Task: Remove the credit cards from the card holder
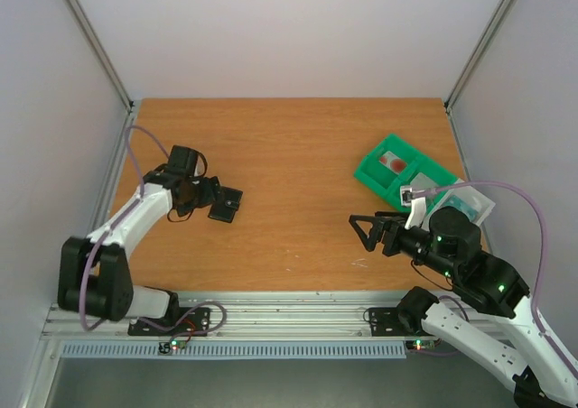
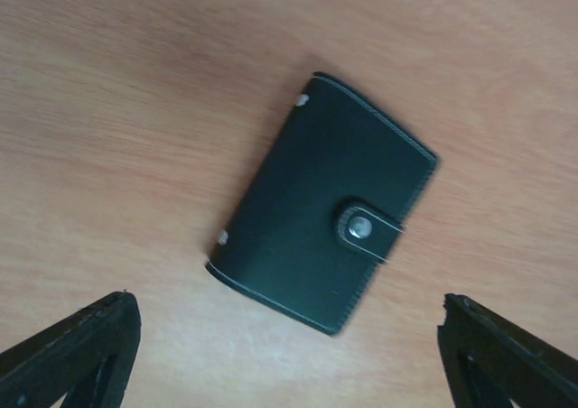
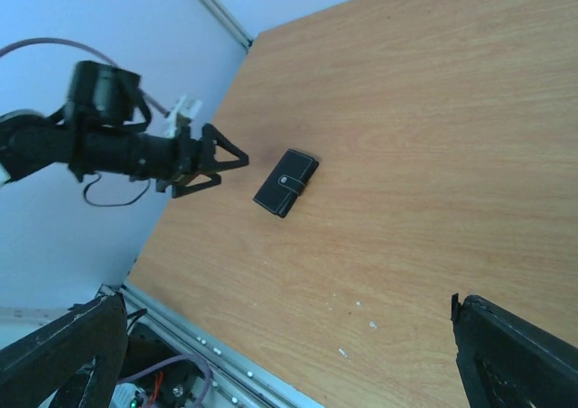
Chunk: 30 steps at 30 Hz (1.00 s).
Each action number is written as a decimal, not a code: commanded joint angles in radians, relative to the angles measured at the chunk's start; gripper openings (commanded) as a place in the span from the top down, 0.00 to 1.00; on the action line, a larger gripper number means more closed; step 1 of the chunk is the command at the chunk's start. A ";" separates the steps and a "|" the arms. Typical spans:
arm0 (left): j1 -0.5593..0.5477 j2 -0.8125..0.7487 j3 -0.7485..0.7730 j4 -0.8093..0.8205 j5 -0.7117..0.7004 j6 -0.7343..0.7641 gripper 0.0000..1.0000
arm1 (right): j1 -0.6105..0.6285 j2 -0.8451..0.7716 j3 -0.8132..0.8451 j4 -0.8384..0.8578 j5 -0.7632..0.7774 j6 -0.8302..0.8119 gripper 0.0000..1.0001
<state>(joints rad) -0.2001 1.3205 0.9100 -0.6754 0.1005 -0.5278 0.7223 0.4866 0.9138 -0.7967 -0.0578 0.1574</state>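
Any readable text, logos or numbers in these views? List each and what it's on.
No readable text in any view.
card holder: plain black cover, no brand or lettering visible.
snap tab: bare metal stud, no marking legible.
green tray: contents too small to tell whether they carry print.

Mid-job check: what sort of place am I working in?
Likely a lab robot test cell, not a home: a bare wooden table walled by plain white panels on aluminium posts, with a wallet and a green tray laid out.
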 commanded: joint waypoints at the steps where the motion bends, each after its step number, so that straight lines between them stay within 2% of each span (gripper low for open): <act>1: 0.020 0.124 0.068 0.062 -0.006 0.012 0.13 | 0.008 -0.014 0.004 -0.013 -0.016 0.016 0.02; 4: 0.021 0.183 0.084 0.080 -0.039 0.029 0.21 | 0.007 -0.020 0.004 -0.020 -0.020 0.018 0.02; 8: 0.021 0.262 0.099 0.121 -0.015 0.065 0.29 | 0.008 -0.027 0.004 -0.023 -0.020 0.023 0.02; 10: 0.021 0.310 0.125 0.120 0.010 0.087 0.38 | 0.008 -0.030 0.005 -0.022 -0.025 0.025 0.02; 16: 0.021 0.403 0.183 0.114 0.002 0.132 0.41 | 0.007 -0.051 0.011 -0.050 -0.023 0.013 0.02; 23: 0.021 0.432 0.167 0.166 0.113 0.164 0.52 | 0.007 -0.087 0.007 -0.070 -0.005 0.015 0.02; 30: 0.014 0.477 0.144 0.196 0.184 0.178 0.59 | 0.006 -0.105 -0.012 -0.059 0.001 0.000 0.03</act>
<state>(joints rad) -0.1825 1.7691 1.0691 -0.5301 0.2184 -0.3725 0.7231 0.3866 0.9119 -0.8570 -0.0708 0.1715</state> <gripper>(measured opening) 0.425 0.978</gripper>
